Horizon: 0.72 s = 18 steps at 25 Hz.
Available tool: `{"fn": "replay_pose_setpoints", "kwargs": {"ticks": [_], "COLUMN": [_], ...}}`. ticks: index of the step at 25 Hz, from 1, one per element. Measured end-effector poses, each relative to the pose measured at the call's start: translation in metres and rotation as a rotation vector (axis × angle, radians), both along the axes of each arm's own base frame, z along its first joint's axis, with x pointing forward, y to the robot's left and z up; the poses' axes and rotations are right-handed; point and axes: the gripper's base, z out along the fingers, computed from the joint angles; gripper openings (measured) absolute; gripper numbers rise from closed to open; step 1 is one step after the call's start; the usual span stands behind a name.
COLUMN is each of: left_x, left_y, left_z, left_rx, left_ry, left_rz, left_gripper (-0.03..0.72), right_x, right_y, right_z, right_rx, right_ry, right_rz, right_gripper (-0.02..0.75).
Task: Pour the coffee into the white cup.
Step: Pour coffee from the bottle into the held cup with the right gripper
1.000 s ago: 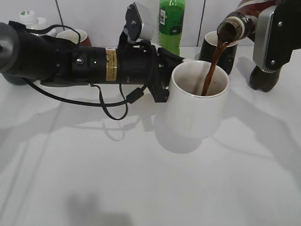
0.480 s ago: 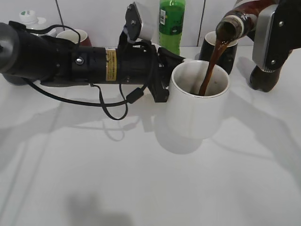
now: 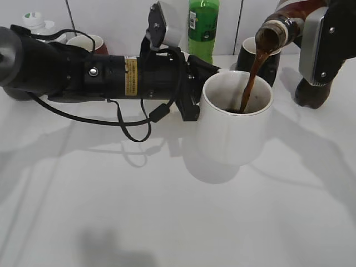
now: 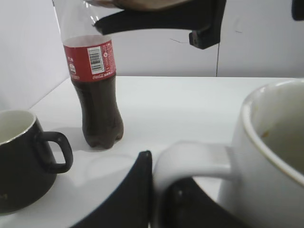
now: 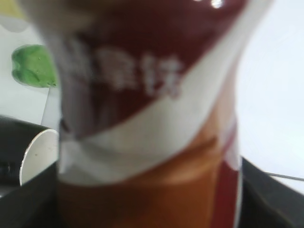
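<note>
The white cup [image 3: 231,130] is held up over the table. My left gripper [image 3: 192,97] is shut on the cup's handle [image 4: 190,159] from the left. My right gripper [image 3: 325,39] is shut on the coffee bottle [image 3: 283,25], tilted with its mouth over the cup. A stream of dark brown coffee [image 3: 250,80] runs from the mouth into the cup. The bottle's brown-orange label with a white swirl [image 5: 147,123] fills the right wrist view. A black mug's rim [image 5: 35,154] shows at that view's lower left.
A red-labelled cola bottle [image 4: 95,90] and a black mug [image 4: 21,159] stand behind the cup. A green bottle [image 3: 203,28], a black mug [image 3: 266,61] and a dark red cup [image 3: 89,43] line the back wall. A cable [image 3: 133,125] loops under the left arm.
The coffee keeps streaming into the cup. The bottle and both arms hold nearly the same pose.
</note>
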Motion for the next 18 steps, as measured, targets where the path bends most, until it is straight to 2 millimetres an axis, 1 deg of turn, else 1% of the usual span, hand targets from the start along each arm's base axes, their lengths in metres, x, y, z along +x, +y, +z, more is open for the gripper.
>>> {"fn": "replay_pose_setpoints", "kwargs": {"ticks": [18], "left_x": [-0.0005], "left_y": [-0.0001], "left_z": [0.0], "left_rx": [0.0], "left_ry": [-0.002], "left_rz": [-0.006], "left_gripper": [0.036], "right_x": [-0.0002], "right_y": [0.0003], "right_z": [0.0003], "right_rx": [-0.033], "right_ry": [-0.03], "right_rz": [0.01], "right_gripper": [0.527]}}
